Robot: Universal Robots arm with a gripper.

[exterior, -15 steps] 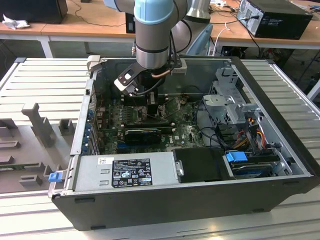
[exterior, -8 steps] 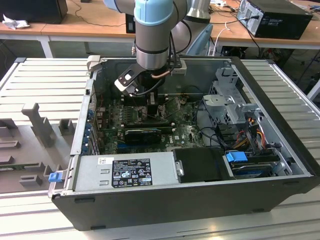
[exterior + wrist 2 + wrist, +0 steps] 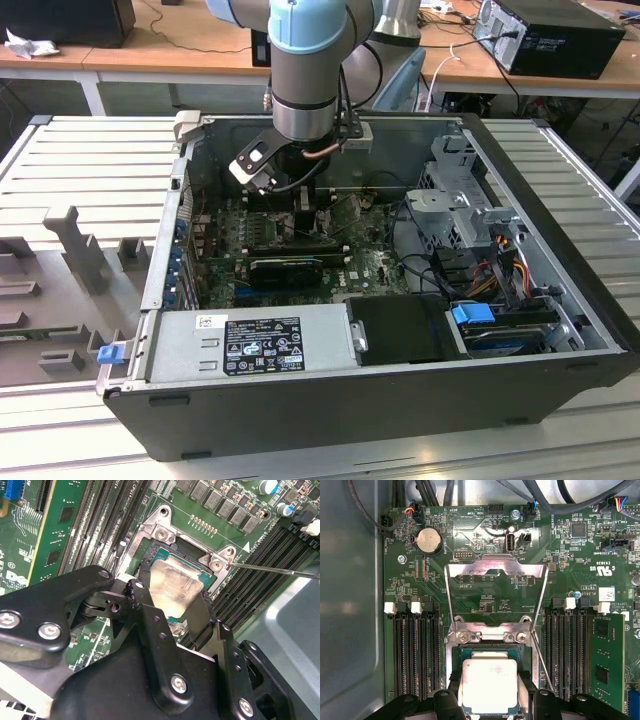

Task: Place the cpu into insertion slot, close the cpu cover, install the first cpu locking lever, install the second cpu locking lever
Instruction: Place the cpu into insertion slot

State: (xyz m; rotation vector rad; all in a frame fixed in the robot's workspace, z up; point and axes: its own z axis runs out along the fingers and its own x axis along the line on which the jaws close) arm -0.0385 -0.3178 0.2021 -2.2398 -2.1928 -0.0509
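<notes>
Two-fingered black hand pinches flat silvery square cpu in insertion slot.

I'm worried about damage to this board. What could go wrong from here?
1. The gripper appears shut on the cpu at the insertion slot. I cannot tell whether the chip lies flat, so a tilted release might harm the socket.
2. The thin locking lever runs close beside the gripper, and a sideways move could snag it.
3. The cpu cover stands open just beyond the socket, so the arm could knock it.
</notes>
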